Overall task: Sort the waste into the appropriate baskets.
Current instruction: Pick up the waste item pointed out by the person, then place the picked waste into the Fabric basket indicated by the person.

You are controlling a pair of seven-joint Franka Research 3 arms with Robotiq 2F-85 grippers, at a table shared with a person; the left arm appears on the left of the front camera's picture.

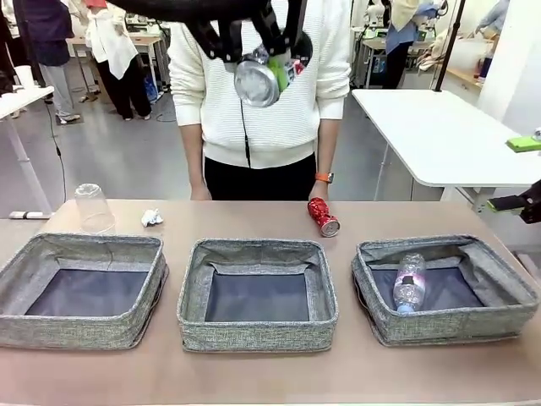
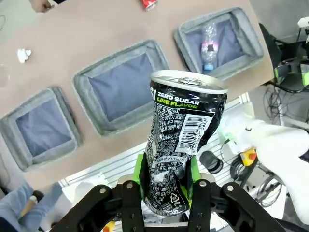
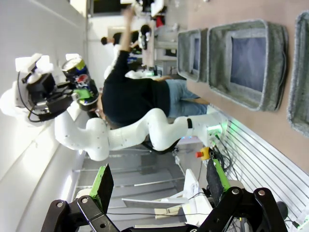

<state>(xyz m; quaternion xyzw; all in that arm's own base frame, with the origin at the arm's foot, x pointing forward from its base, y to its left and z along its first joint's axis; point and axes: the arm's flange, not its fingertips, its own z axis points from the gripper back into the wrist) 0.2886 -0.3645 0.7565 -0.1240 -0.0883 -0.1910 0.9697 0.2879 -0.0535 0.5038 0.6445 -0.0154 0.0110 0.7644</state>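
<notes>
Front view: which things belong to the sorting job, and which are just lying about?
Job: black can in left claw, red can, cup, paper ball, bottle, left basket, middle basket, right basket.
Lying about: white cup on side table.

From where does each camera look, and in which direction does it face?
Front view: at the robot's side of the table, facing the person across three baskets; the left gripper holds the black can high.
Left wrist view: high above the table, looking down past the can onto the baskets.
Right wrist view: rolled sideways, facing the left arm; the right gripper is open.
Shared: all show the can.
</notes>
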